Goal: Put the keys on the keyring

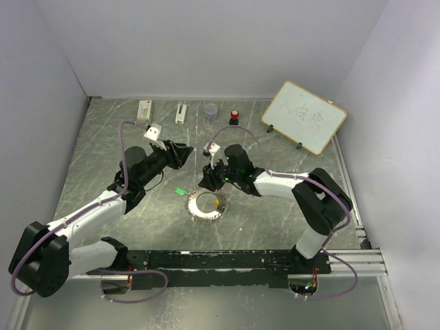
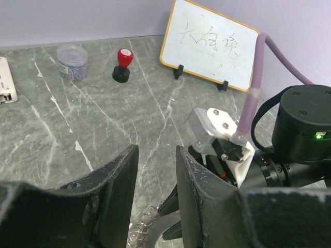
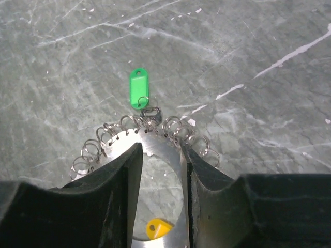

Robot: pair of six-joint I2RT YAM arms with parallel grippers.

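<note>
Keyring (image 3: pixel 158 147) lies flat on the grey marbled counter (image 1: pixel 289 220), right in the middle, just ahead of the 2 arms. Its rim is fringed with little wire loops. The right fingers (image 3: pixel 108 191) hang directly over its far arc, spread apart, with the silver band showing in the gap between them. Whether they touch the metal, I cannot tell.

The green key (image 3: pixel 138 88) is outside the ring on the left side. Its plastic head points away and its small end sits right against the rim loops; hooked on or only touching, the view does not settle. The yellow key (image 3: pixel 156 227) lies inside the ring's hole, showing low between the 2 right fingers.

Over on the left, the left fingers (image 2: pixel 114 191) are parted too, with nothing between them. They hover above the counter just beyond the ring, close beside the right wrist, and a few wire loops peek through at the bottom of their gap.

Along the back stand a small clear cup (image 2: pixel 71 61) of coloured clips, a red-capped black knob (image 2: pixel 122 64) and a small whiteboard (image 2: pixel 209 44) propped on its feet at the far right. All 3 are well apart from the ring.
</note>
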